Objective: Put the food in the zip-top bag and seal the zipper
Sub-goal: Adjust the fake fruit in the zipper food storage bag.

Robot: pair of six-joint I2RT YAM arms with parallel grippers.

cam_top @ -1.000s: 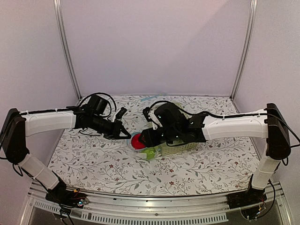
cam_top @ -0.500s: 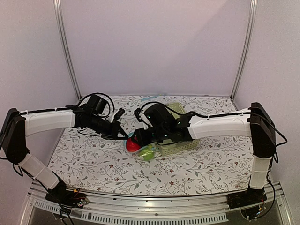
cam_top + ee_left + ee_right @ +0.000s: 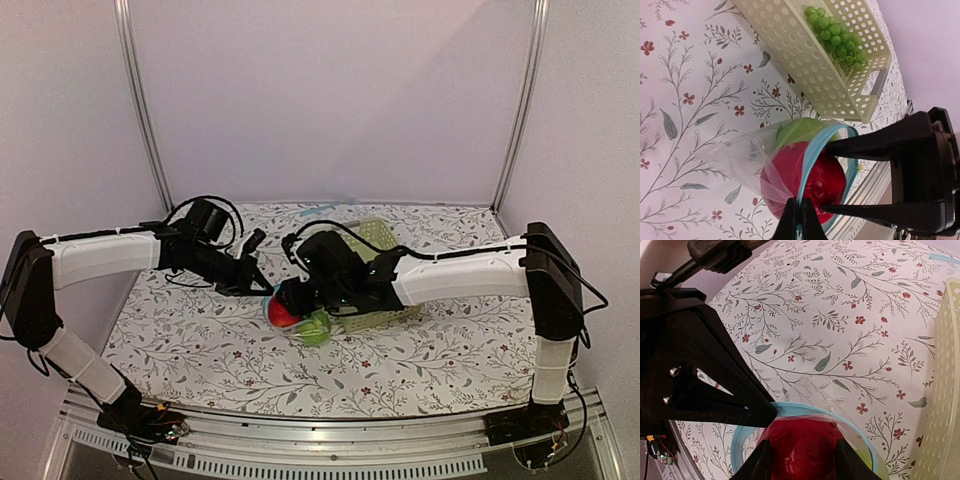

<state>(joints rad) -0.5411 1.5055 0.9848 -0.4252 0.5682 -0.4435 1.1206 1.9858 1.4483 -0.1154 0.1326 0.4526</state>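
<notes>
The right arm has shifted slightly leftward over the last second, with the red apple (image 3: 807, 187) already at the mouth of the zip-top bag (image 3: 735, 150), so the second fruit is now passing the rim; the green apple (image 3: 792, 132) already lies inside and has not moved. The right gripper (image 3: 802, 460) clamps the red apple between its two fingers, reaching through the loop of the zipper (image 3: 812, 160), while the left gripper (image 3: 799, 220) is pinched onto that edge of the zip-top bag, holding the mouth up and open. Loading looks nearly done, with release, withdrawal and sealing left. The bag is thin, limp, crinkled clear film that drapes over the fruit; its zipper is a narrow, stiffer light blue band bowed into an oval. Both apples are smooth and round. The basket is rigid pale plastic, perforated in rows, holding small green grapes (image 3: 835, 35), on a table cloth (image 3: 690, 100) printed with leafy sprigs and red flowers
</notes>
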